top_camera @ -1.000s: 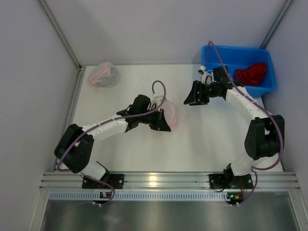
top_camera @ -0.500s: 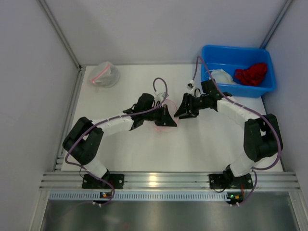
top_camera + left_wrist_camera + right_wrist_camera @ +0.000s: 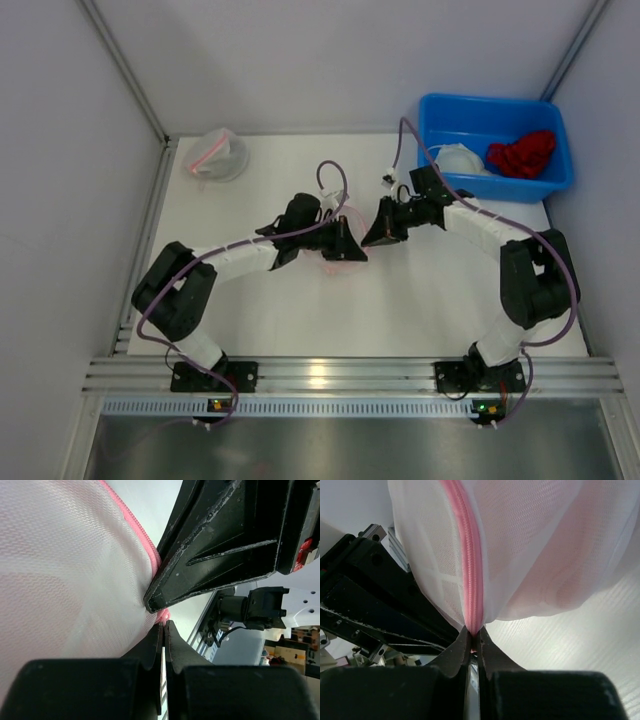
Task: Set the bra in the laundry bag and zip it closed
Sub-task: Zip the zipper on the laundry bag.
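Note:
The laundry bag [image 3: 520, 540] is white mesh with a pink zipper [image 3: 470, 565]. In the top view it lies mid-table [image 3: 327, 257], mostly hidden between both grippers. My left gripper [image 3: 352, 249] is shut on the bag's pink zipper edge [image 3: 163, 616]. My right gripper [image 3: 373, 237] is shut on the lower end of the zipper [image 3: 473, 630]. In the left wrist view the two grippers' tips nearly touch. A soft pink shape [image 3: 580, 575] shows through the mesh; I cannot tell whether it is the bra.
A blue bin [image 3: 545, 185] stands at the back right, holding a red garment [image 3: 521, 154] and a white item [image 3: 458, 158]. A second small mesh bag [image 3: 217, 155] lies at the back left. Grey walls enclose the table.
My right arm has swung left from the blue bin to the bag and now pinches the zipper. My left arm has reached a little further right with the bag.

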`<state>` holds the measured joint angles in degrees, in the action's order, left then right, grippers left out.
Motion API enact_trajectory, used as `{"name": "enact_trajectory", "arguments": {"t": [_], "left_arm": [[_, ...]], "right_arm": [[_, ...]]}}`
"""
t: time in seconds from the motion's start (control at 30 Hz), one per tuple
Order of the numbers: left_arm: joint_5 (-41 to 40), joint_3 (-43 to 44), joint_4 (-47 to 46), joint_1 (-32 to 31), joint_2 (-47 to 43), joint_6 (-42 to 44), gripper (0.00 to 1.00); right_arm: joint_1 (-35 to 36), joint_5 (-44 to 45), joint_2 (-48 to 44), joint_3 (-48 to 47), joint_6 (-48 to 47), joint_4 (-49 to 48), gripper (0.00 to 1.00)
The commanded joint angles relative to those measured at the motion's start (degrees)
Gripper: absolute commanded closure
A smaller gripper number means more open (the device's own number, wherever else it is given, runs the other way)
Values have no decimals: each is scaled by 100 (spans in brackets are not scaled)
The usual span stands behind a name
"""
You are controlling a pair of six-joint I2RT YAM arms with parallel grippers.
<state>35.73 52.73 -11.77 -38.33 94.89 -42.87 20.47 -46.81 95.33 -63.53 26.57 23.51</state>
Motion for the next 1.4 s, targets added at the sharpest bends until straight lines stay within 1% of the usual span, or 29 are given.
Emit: {"name": "enact_trajectory", "arguments": {"t": [0.0,0.03,0.13,0.17,0.3,0.37,0.4,0.57,0.6,0.77,1.0,1.13,1.17,1.2,1.23,1.37], "left_arm": [[14,-131,551,44,-497,751,100],[22,-218,936,53,-568,937,100],[49,-359,1562,193,-849,1517,100],[49,-369,1929,272,-971,1640,100],[-13,-343,2608,440,-1201,2430,100],[-22,-299,2802,527,-1280,2678,100],[-30,-281,3064,537,-1298,2905,100],[-83,-246,3655,677,-1412,3504,100],[-57,-280,3777,712,-1412,3531,100],[92,-500,3805,993,-1517,3444,100],[180,-474,3805,1011,-1518,3373,100],[487,-386,3542,1011,-1526,3163,100],[697,-369,3350,1011,-1535,3006,100],[803,-351,3278,1020,-1526,2926,100],[918,-308,3173,1020,-1526,2742,100],[1200,-272,2655,1011,-1596,2250,100]], "right_arm": [[-16,75,-32,-362,-213,31,100],[-25,84,-49,-388,-274,49,100],[-104,66,-67,-415,-319,101,100],[-131,66,-67,-432,-328,110,100],[-219,40,38,-564,-459,259,100],[-219,49,82,-704,-617,356,100],[-236,84,126,-748,-661,435,100],[-411,251,293,-1003,-960,593,100],[-438,251,319,-1039,-969,611,100],[-675,190,381,-969,-803,444,100],[-711,198,425,-969,-741,339,100],[-711,6,355,-846,-469,163,99],[-711,-117,233,-776,-399,85,93],[-711,-170,136,-540,-233,-99,89],[-720,-284,-65,-399,-179,-214,79],[-711,-530,-549,156,-82,-434,54]]}}
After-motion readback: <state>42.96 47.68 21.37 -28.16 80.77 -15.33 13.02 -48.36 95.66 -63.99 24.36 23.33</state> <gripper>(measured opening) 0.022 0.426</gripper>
